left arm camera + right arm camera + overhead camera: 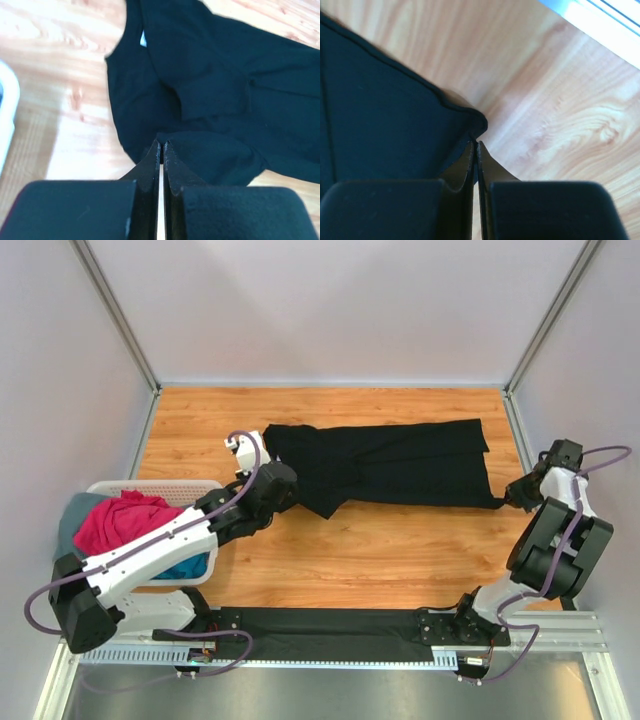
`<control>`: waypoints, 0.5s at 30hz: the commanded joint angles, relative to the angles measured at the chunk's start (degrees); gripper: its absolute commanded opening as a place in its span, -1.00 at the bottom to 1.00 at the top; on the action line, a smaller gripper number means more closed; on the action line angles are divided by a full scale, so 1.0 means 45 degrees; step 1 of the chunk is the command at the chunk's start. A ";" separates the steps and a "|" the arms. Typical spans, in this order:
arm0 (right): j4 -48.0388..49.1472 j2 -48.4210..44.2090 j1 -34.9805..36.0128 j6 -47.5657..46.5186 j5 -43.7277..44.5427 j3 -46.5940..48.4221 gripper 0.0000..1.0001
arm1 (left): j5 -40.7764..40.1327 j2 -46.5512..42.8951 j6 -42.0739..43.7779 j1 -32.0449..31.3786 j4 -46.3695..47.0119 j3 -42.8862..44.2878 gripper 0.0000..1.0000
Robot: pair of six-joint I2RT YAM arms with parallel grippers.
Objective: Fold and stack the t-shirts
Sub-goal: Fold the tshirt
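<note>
Wooden tabletop [400,550], pale walls [330,310], black t-shirt [400,465] spread flat, ends pinched by left fingers [151,162], right fingers [467,165]

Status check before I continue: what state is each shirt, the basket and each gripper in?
black t-shirt: spread along the table, partly folded, held at both ends.
basket: upright, holding shirts.
pink t-shirt: crumpled in the basket, unfolded.
blue t-shirt: bunched in the basket, mostly hidden.
grey t-shirt: hanging at the basket's edge.
left gripper: shut on the black t-shirt.
right gripper: shut on its corner.
</note>
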 commanded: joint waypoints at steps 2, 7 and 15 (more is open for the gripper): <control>0.0631 0.0211 0.0014 0.0473 -0.0533 0.1345 -0.99 | -0.0685 0.0867 0.2507 0.0351 0.1298 0.1136 -1.00; 0.1276 0.0874 0.0228 0.0493 -0.0339 0.2243 -0.99 | 0.0037 0.2117 0.4909 0.0586 0.2958 0.1819 -1.00; 0.1746 0.2786 0.0541 0.0473 -0.0514 0.3999 -0.99 | 0.0254 0.3506 0.6474 0.1523 0.3645 0.2874 -1.00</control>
